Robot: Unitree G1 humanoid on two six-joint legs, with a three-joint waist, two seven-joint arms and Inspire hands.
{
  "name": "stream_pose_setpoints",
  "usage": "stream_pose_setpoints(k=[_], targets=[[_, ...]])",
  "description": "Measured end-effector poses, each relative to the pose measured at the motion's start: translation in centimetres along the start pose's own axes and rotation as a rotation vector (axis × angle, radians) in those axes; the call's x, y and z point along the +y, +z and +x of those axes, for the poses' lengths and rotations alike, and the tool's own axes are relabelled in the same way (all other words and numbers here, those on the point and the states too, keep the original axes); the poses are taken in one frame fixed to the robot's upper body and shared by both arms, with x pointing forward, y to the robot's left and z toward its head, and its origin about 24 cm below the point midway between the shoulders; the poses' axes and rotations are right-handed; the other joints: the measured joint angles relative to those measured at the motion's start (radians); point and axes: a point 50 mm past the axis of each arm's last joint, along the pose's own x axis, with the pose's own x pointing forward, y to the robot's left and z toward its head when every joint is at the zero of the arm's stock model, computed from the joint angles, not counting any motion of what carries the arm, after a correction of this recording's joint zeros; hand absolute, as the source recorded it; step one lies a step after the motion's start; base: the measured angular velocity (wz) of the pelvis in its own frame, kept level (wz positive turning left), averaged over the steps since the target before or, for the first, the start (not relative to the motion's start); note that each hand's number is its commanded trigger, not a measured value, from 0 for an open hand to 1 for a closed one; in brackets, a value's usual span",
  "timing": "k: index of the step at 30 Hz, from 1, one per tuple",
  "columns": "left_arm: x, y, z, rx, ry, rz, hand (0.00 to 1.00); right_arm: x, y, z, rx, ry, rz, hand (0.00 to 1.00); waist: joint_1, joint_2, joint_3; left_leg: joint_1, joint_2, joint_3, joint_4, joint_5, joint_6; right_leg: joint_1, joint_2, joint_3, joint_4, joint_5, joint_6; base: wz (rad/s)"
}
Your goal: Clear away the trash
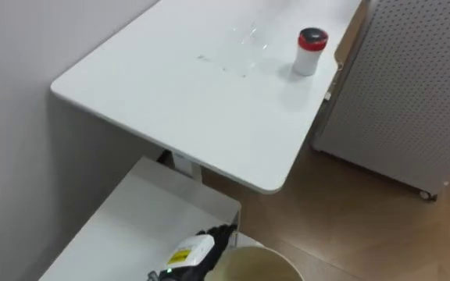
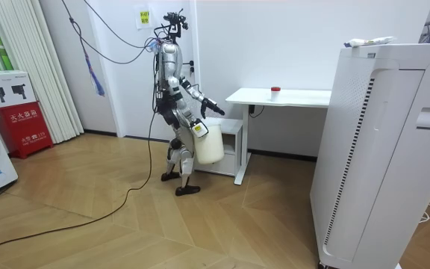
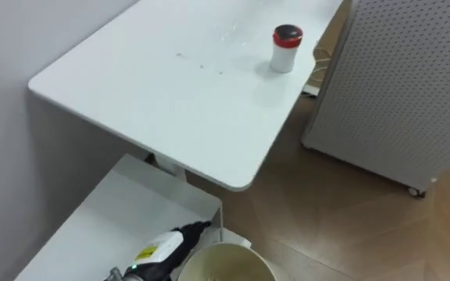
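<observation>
A small white canister with a red lid (image 1: pixel 310 51) stands upright near the far right edge of the white desk (image 1: pixel 170 109); the room view also shows the canister (image 2: pixel 275 91). Faint clear scraps (image 1: pixel 241 48) lie on the desk to its left. At the bottom of the eye views my left hand (image 1: pixel 216 236), on a white wrist casing with a yellow label, is beside a cream bin (image 1: pixel 254 265). In the room view the bin (image 2: pixel 209 143) hangs at hip height in front of me. My left hand (image 2: pixel 219 110) reaches out towards the desk.
A tall white perforated cabinet (image 1: pixel 412 86) on wheels stands right of the desk, and wooden floor (image 1: pixel 350 226) lies between it and me. A low white shelf unit (image 1: pixel 147 218) sits beside the desk's near end. A wall runs along the left.
</observation>
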Motion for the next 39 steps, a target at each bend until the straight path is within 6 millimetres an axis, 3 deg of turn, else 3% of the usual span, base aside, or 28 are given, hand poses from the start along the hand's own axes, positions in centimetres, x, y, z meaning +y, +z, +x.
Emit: stream_pose_setpoints(k=[3,6,10,16,20,22,23,24,25,26,27,29,30,33,36,39], targets=[[0.5,0.0,-1.8,-0.023,0.099,-0.064,0.00,-0.2,-1.3,-0.7,0.019,-0.007,0.037,1.00,0.000,-0.009,-0.0265,0.076,-0.003,-0.020,-0.053,0.002,-0.003,0.045,0.028,0.050,-0.016,0.001,-0.001,-0.57],[1.4,-0.4,-2.5,-0.022,0.178,-0.070,0.00,-0.8,-2.1,-1.5,0.004,-0.042,0.096,1.00,-0.001,-0.020,-0.0329,0.139,-0.003,-0.022,-0.099,0.005,-0.008,0.089,0.035,0.061,-0.035,0.004,0.000,-0.18],[2.2,-0.5,-3.5,-0.044,0.206,-0.051,0.00,-1.4,-2.8,-2.1,0.006,-0.078,0.120,1.00,0.003,-0.024,-0.0358,0.186,-0.003,-0.013,-0.143,0.006,-0.010,0.126,0.045,0.086,-0.076,0.024,0.013,-0.16],[4.2,1.4,-4.2,-0.166,0.320,-0.064,0.00,-1.4,-2.9,-2.2,0.009,-0.071,0.114,1.00,0.022,-0.025,-0.0349,0.211,-0.021,0.001,-0.172,0.004,0.008,0.141,0.046,0.119,-0.118,0.065,0.031,-0.30],[5.5,1.3,-4.5,-0.178,0.409,-0.072,0.00,-1.4,-2.7,-2.1,-0.002,-0.066,0.121,1.00,0.037,-0.019,-0.0337,0.222,-0.023,0.075,-0.174,0.001,0.015,0.136,0.051,0.125,-0.157,0.109,0.037,-0.61],[5.9,1.1,-4.8,-0.170,0.435,-0.073,0.00,-1.3,-2.8,-2.1,0.004,-0.060,0.109,1.00,0.063,-0.017,-0.0335,0.240,-0.013,0.152,-0.191,-0.002,0.020,0.135,0.056,0.076,-0.187,0.148,0.023,-1.10],[6.3,0.9,-4.8,-0.166,0.455,-0.077,0.00,-1.2,-2.9,-2.1,0.008,-0.051,0.110,1.00,0.085,-0.017,-0.0329,0.255,0.001,0.209,-0.210,-0.003,0.022,0.132,0.051,-0.024,-0.193,0.166,-0.002,-1.06],[6.6,0.8,-4.9,-0.158,0.479,-0.088,0.00,-1.2,-2.9,-2.1,0.008,-0.047,0.112,1.00,0.103,-0.010,-0.0266,0.267,0.012,0.270,-0.214,-0.010,0.026,0.124,0.037,-0.140,-0.136,0.134,-0.044,-0.91],[6.6,0.8,-4.9,-0.156,0.487,-0.097,0.00,-1.3,-2.9,-2.1,0.009,-0.051,0.116,1.00,0.102,-0.009,-0.0256,0.273,0.015,0.304,-0.213,-0.013,0.023,0.120,0.017,-0.198,-0.075,0.088,-0.055,-0.44],[6.7,1.0,-4.8,-0.163,0.496,-0.107,0.00,-1.6,-2.9,-2.2,0.008,-0.062,0.121,1.00,0.098,-0.014,-0.0284,0.280,0.013,0.356,-0.215,-0.017,0.018,0.122,-0.020,-0.281,0.036,0.002,-0.060,-0.12],[6.7,1.2,-4.7,-0.171,0.504,-0.113,0.00,-2.0,-2.9,-2.2,0.006,-0.080,0.136,1.00,0.102,-0.023,-0.0292,0.283,-0.001,0.368,-0.211,-0.021,0.015,0.125,-0.048,-0.297,0.081,-0.048,-0.045,-0.13],[6.9,1.3,-4.8,-0.174,0.518,-0.113,0.00,-2.3,-2.6,-1.9,0.006,-0.095,0.134,1.00,0.112,-0.025,-0.0276,0.265,-0.015,0.333,-0.176,-0.027,0.012,0.121,-0.041,-0.263,0.043,-0.062,-0.053,-0.30],[7.3,1.2,-4.9,-0.172,0.532,-0.112,0.00,-2.2,-2.0,-1.6,-0.007,-0.094,0.132,1.00,0.117,-0.022,-0.0272,0.243,-0.015,0.269,-0.157,-0.026,0.014,0.120,-0.028,-0.249,0.009,-0.049,-0.064,-0.37],[7.9,1.0,-5.1,-0.169,0.559,-0.117,0.00,-1.9,-1.6,-1.4,-0.018,-0.073,0.130,1.00,0.106,-0.029,-0.0273,0.234,-0.014,0.152,-0.141,-0.023,0.015,0.147,-0.010,-0.244,-0.029,-0.029,-0.066,-0.15],[8.6,1.5,-5.2,-0.204,0.589,-0.132,0.00,-1.9,-1.6,-1.4,-0.019,-0.064,0.130,1.00,0.104,-0.045,-0.0220,0.247,-0.014,0.146,-0.166,-0.022,0.015,0.152,-0.003,-0.246,-0.041,-0.022,-0.064,0.00],[8.6,1.6,-5.2,-0.212,0.591,-0.135,0.00,-1.9,-1.6,-1.4,-0.019,-0.066,0.129,1.00,0.104,-0.046,-0.0227,0.250,-0.012,0.137,-0.173,-0.020,0.018,0.158,0.004,-0.246,-0.064,-0.005,-0.060,0.00]])
